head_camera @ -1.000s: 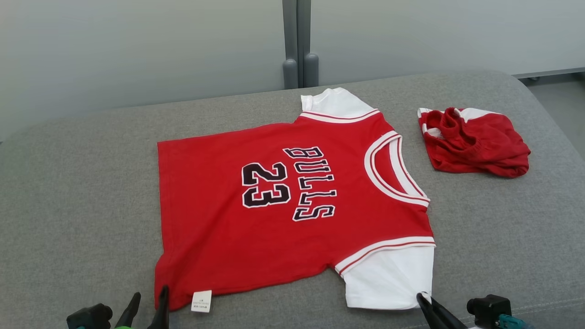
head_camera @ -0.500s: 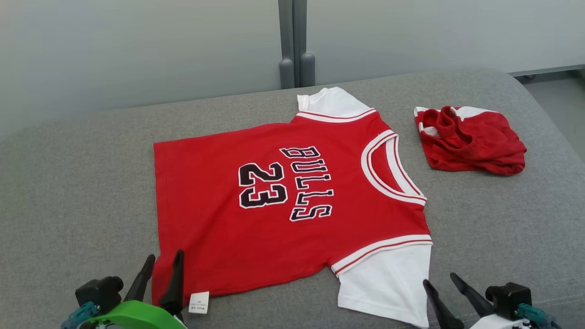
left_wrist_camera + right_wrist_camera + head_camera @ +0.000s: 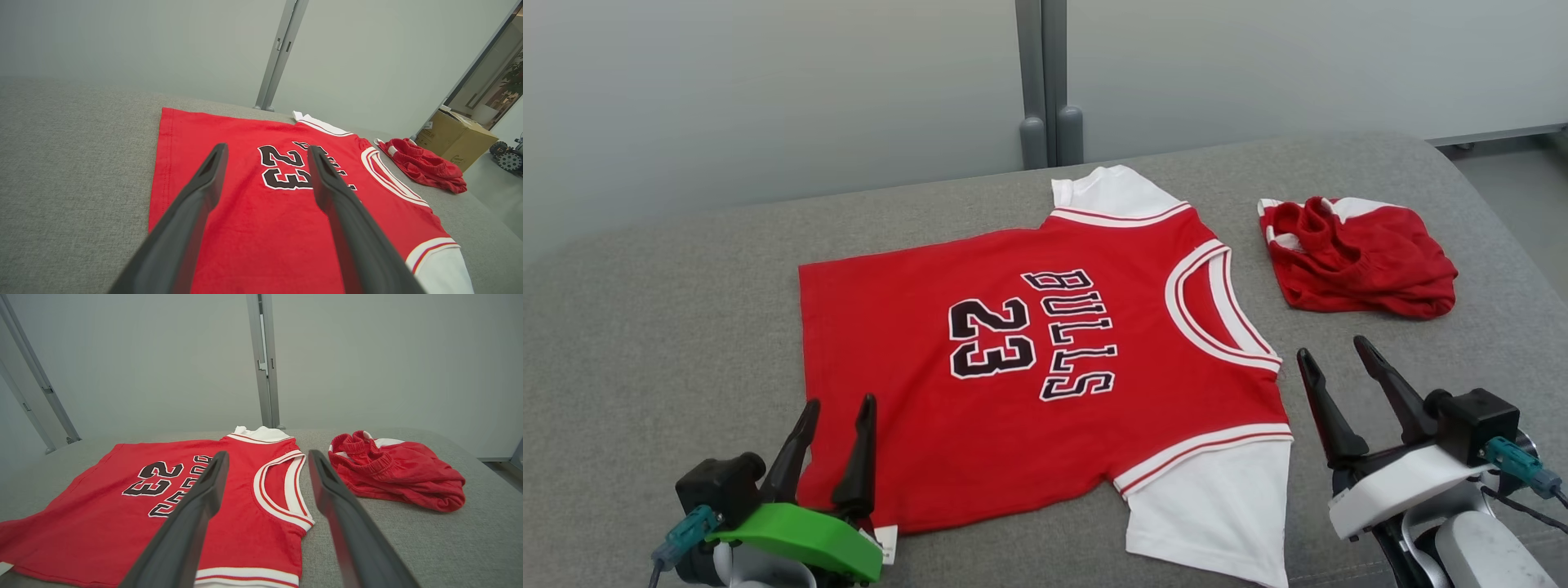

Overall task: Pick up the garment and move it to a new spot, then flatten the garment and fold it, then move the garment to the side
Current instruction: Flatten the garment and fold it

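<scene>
**Both grippers off the cloth: flattening looks done, fold next**

My R gripper (image 3: pixel 1331 346) was pinched on the corner of the near sleeve (image 3: pixel 1217 506) a sec ago. It's let go since: jaws wide, nothing held, lifted clear just right of the jersey (image 3: pixel 1013 367), between that sleeve and the shorts (image 3: pixel 1356 261). My L gripper (image 3: pixel 841 402) was already wide and has come up too. It sits over the jersey's near hem corner, empty; can't tell if a finger touches the cloth.

The jersey lies flat, front up, mid-cushion (image 3: pixel 670 327), hem twd the left edge, neck twd the right, near sleeve by the near edge. I'd say spreading is finished and the fold not yet begun.

Count: 2 grippers, 1 jersey w/ 2 white sleeves, 1 label (image 3: pixel 888 543) at the hem, 1 bunched pair of shorts nr the far right corner, 1 box (image 3: pixel 457 139) beyond the cushion.
</scene>
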Robot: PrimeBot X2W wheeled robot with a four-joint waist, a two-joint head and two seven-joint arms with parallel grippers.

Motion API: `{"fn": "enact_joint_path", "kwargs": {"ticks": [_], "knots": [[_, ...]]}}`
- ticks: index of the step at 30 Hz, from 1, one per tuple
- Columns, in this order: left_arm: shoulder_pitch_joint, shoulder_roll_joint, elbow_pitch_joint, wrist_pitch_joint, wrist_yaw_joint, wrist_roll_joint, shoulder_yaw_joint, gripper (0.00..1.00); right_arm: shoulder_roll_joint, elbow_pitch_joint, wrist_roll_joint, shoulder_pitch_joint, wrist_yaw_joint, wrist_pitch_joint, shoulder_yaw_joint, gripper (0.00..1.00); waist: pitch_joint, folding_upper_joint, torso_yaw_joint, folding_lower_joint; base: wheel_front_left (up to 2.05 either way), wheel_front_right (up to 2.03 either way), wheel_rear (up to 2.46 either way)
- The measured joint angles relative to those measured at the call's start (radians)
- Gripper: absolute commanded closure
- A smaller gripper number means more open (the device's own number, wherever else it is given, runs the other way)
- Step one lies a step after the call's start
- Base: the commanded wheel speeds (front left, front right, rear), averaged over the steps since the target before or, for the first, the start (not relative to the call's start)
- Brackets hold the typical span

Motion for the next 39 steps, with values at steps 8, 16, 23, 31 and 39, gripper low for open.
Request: {"fn": "enact_joint_path", "kwargs": {"ticks": [8,16,23,31,39], "knots": [[0.005,-0.008,-0.058,0.000,0.032,0.019,0.035,0.00,0.024,-0.072,-0.015,-0.012,-0.030,0.000,-0.031,0.00,-0.017,0.0000,0.029,0.0000,0.00,0.00,0.00],[0.065,-0.011,-0.109,-0.003,0.071,0.053,0.071,0.00,0.040,-0.100,-0.024,-0.002,-0.054,0.000,-0.044,0.00,-0.028,0.0000,0.044,0.0000,0.00,0.00,0.00],[0.099,-0.012,-0.136,-0.003,0.079,0.065,0.083,0.00,0.046,-0.101,-0.024,0.038,-0.063,0.000,-0.051,0.00,-0.030,0.0000,0.047,0.0000,0.00,0.00,0.00],[0.138,-0.015,-0.150,-0.003,0.079,0.073,0.083,0.00,0.057,-0.110,-0.033,0.054,-0.063,0.000,-0.052,0.00,-0.033,0.0000,0.047,0.0000,0.00,0.00,0.00],[0.161,-0.020,-0.172,-0.003,0.079,0.080,0.080,0.00,0.059,-0.116,-0.039,0.071,-0.063,0.000,-0.053,0.00,-0.034,0.0000,0.047,0.0000,0.00,0.00,0.00]]}}
